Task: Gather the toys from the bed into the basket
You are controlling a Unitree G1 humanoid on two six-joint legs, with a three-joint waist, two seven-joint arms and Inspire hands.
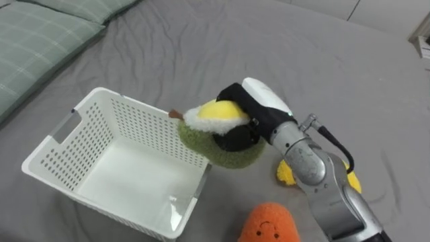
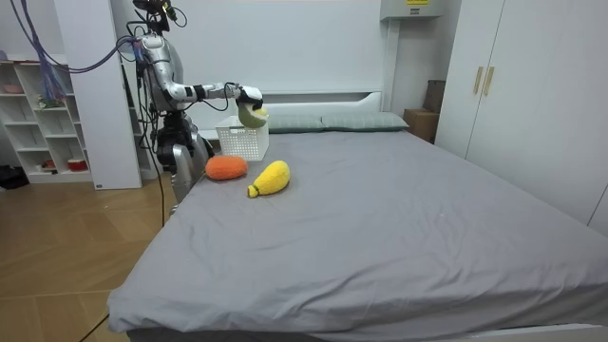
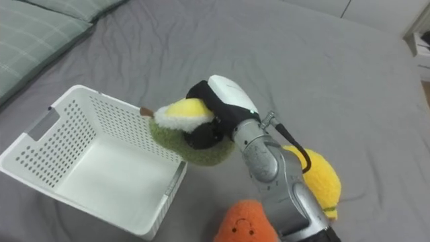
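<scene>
Over the right edge of the basket [image 1: 134, 124], the right hand [image 1: 259, 111] has its fingers curled round the green toy [image 1: 198, 140], which sticks out to the left, so the empty basket lies just left and below.

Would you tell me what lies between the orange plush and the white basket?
Bare bed sheet, from orange plush to basket, in the left eye view.

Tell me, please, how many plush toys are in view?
3: a green-and-yellow toy in the right hand at the basket rim; an orange toy and a yellow toy on the bed.
</scene>
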